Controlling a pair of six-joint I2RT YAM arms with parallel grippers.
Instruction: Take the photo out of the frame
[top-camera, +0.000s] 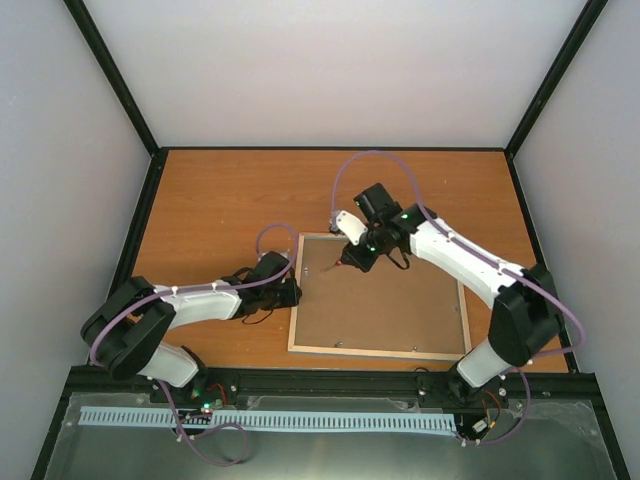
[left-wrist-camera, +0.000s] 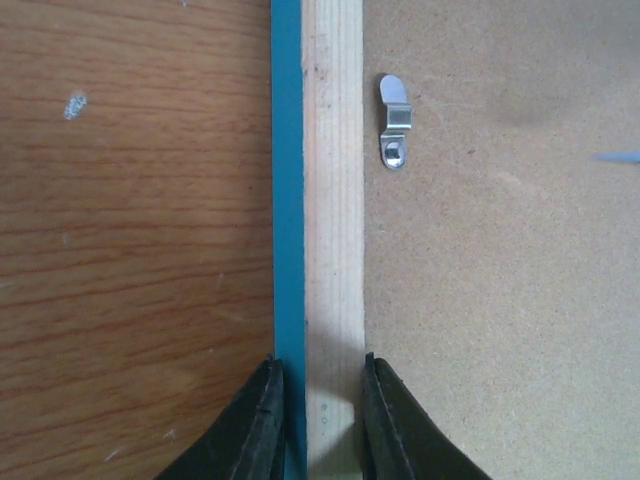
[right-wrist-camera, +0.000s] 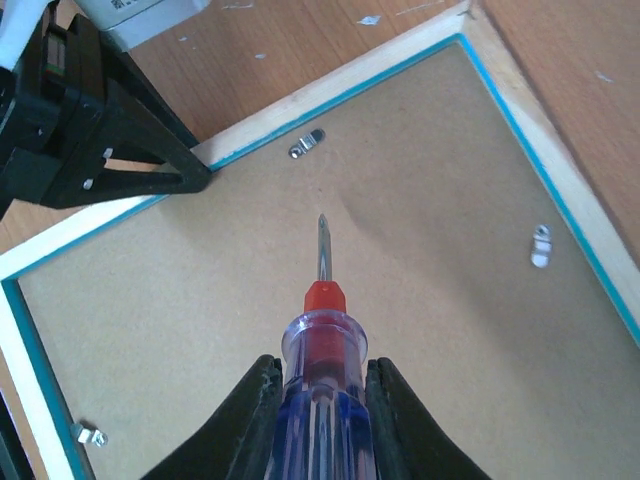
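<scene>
The frame (top-camera: 378, 351) lies face down on the table, its pale wood rim up and its blue edge showing in the left wrist view (left-wrist-camera: 332, 200). A brown backing board (top-camera: 390, 305) fills it; the photo is hidden beneath. My left gripper (top-camera: 293, 290) is shut on the frame's left rim, one finger on each side of the rim (left-wrist-camera: 318, 400). My right gripper (top-camera: 358, 255) is shut on a screwdriver (right-wrist-camera: 325, 300) with a clear blue handle and red collar. Its tip hovers over the backing board near the frame's far left corner, a little short of a metal clip (right-wrist-camera: 307, 144).
Silver turn clips hold the backing: one by the left rim (left-wrist-camera: 394, 125), one on the right side (right-wrist-camera: 541, 246), one at the lower left of the right wrist view (right-wrist-camera: 88, 433). The wooden table (top-camera: 220, 200) is bounded by black rails and grey walls.
</scene>
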